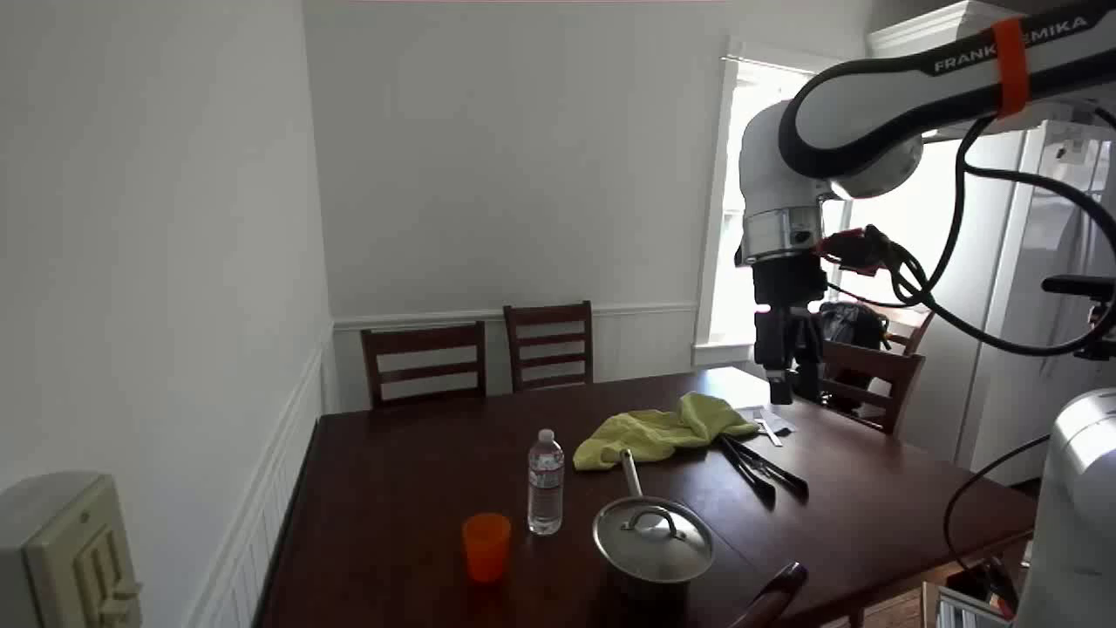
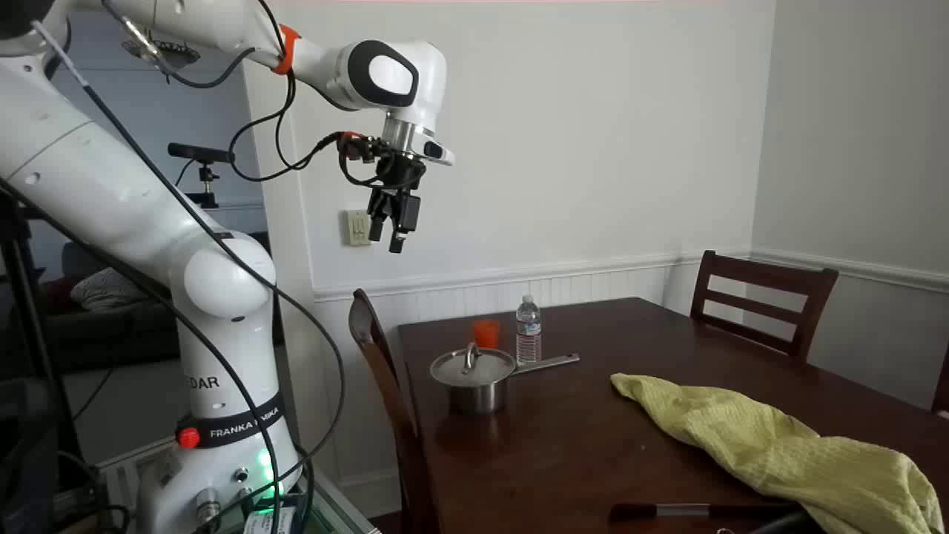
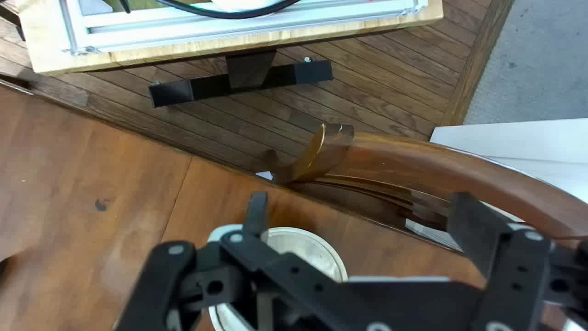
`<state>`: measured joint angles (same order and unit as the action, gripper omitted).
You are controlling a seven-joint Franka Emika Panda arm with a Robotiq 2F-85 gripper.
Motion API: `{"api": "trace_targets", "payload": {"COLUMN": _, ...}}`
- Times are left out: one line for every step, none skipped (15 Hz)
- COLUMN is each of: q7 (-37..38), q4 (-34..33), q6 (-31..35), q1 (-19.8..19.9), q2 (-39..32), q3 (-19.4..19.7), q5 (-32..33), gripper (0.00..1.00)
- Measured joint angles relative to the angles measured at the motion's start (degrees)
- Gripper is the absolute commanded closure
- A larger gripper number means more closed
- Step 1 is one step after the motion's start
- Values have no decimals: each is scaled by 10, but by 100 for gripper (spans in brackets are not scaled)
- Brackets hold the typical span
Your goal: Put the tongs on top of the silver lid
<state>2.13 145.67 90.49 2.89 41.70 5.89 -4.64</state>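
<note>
The silver lid (image 1: 654,549) lies on a saucepan on the dark table and has a loop handle. It also shows in the other exterior view (image 2: 493,368) and, partly hidden by my gripper, in the wrist view (image 3: 317,250). The tongs (image 1: 751,475) lie on the table with black tips spread, their far end by the yellow cloth. They also show at the bottom edge in an exterior view (image 2: 682,510). A black tip shows at the left edge in the wrist view. My gripper (image 1: 795,392) is high above the table, open and empty, also seen in an exterior view (image 2: 386,241) and the wrist view (image 3: 360,207).
A yellow cloth (image 1: 649,436) lies beside the tongs. A water bottle (image 1: 546,488) and an orange cup (image 1: 486,545) stand near the saucepan (image 2: 478,398), whose long handle points away from the robot. A wooden chair (image 2: 382,386) stands at the table edge near the robot.
</note>
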Motion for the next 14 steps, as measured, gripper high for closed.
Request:
{"api": "trace_targets", "payload": {"q7": 0, "q4": 0, "q6": 0, "q1": 0, "q2": 0, "q3": 0, "q5": 0, "gripper": 0}}
{"api": "trace_targets", "payload": {"q7": 0, "q4": 0, "q6": 0, "q1": 0, "q2": 0, "q3": 0, "q5": 0, "gripper": 0}}
{"api": "trace_targets", "payload": {"q7": 0, "q4": 0, "q6": 0, "q1": 0, "q2": 0, "q3": 0, "q5": 0, "gripper": 0}}
{"api": "trace_targets", "payload": {"q7": 0, "q4": 0, "q6": 0, "q1": 0, "q2": 0, "q3": 0, "q5": 0, "gripper": 0}}
{"api": "trace_targets", "payload": {"q7": 0, "q4": 0, "q6": 0, "q1": 0, "q2": 0, "q3": 0, "q5": 0, "gripper": 0}}
{"api": "trace_targets", "payload": {"q7": 0, "q4": 0, "q6": 0, "q1": 0, "q2": 0, "q3": 0, "q5": 0, "gripper": 0}}
{"api": "trace_targets", "payload": {"q7": 0, "q4": 0, "q6": 0, "q1": 0, "q2": 0, "q3": -1, "q5": 0, "gripper": 0}}
{"api": "trace_targets", "payload": {"q7": 1, "q4": 0, "q6": 8, "q1": 2, "q2": 0, "q3": -1, "q5": 0, "gripper": 0}}
{"api": "trace_targets", "payload": {"q7": 2, "q4": 0, "q6": 25, "q1": 10, "q2": -1, "q3": 2, "q5": 0, "gripper": 0}}
{"api": "trace_targets", "payload": {"q7": 1, "q4": 0, "q6": 49, "q1": 23, "q2": -3, "q3": 10, "q5": 4, "gripper": 0}}
{"api": "trace_targets", "payload": {"q7": -2, "q4": 0, "q6": 76, "q1": 40, "q2": -7, "q3": 23, "q5": 13, "gripper": 0}}
{"api": "trace_targets", "payload": {"q7": -4, "q4": 1, "q6": 106, "q1": 62, "q2": -15, "q3": 39, "q5": 29, "gripper": 0}}
{"api": "trace_targets", "payload": {"q7": -7, "q4": 1, "q6": 134, "q1": 86, "q2": -25, "q3": 56, "q5": 46, "gripper": 0}}
{"api": "trace_targets", "payload": {"q7": -8, "q4": 1, "q6": 164, "q1": 111, "q2": -38, "q3": 73, "q5": 66, "gripper": 0}}
